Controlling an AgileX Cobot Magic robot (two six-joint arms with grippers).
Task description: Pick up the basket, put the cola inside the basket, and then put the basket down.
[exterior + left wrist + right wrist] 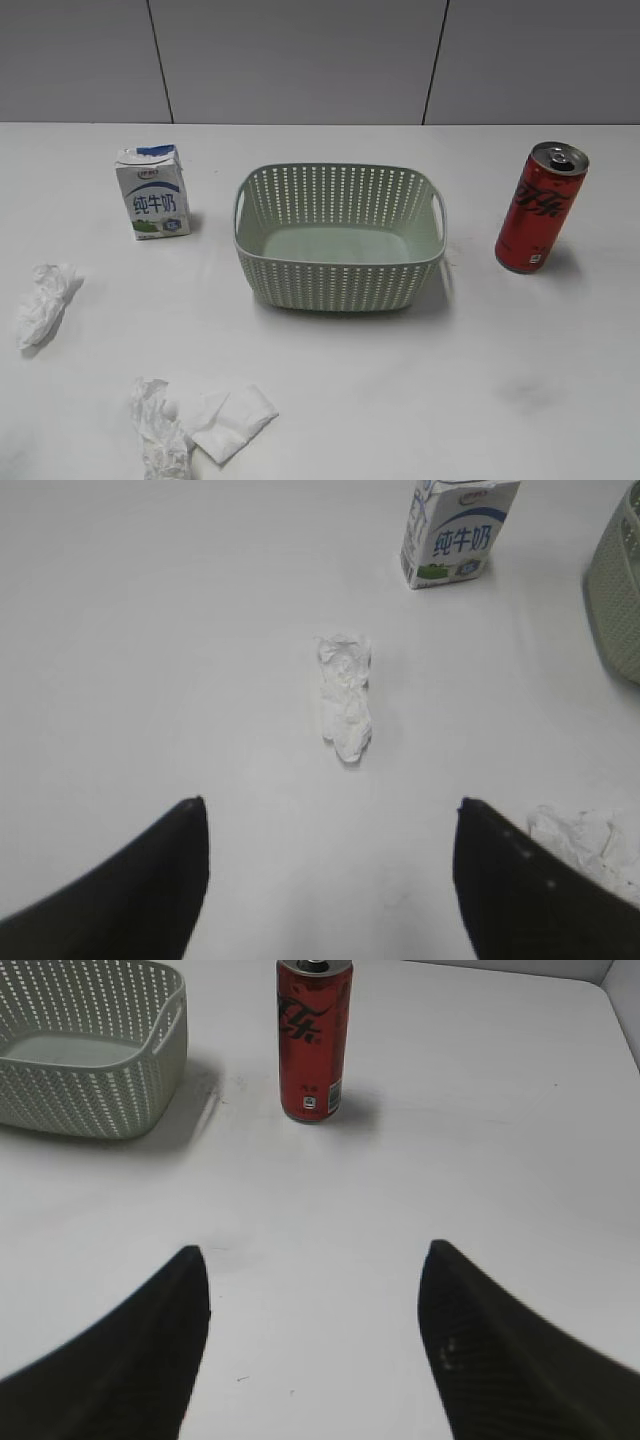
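The pale green basket (340,275) stands empty in the middle of the table; its side shows in the right wrist view (95,1100) and its edge in the left wrist view (622,590). The red cola can (540,208) stands upright to the basket's right, also in the right wrist view (313,1045). My left gripper (330,810) is open and empty, over bare table near a crumpled tissue. My right gripper (315,1260) is open and empty, short of the can. Neither gripper shows in the exterior view.
A white-and-blue milk carton (152,193) stands left of the basket, also in the left wrist view (455,535). Crumpled tissues lie at the left (45,300) and front left (200,420); one lies ahead of my left gripper (345,695).
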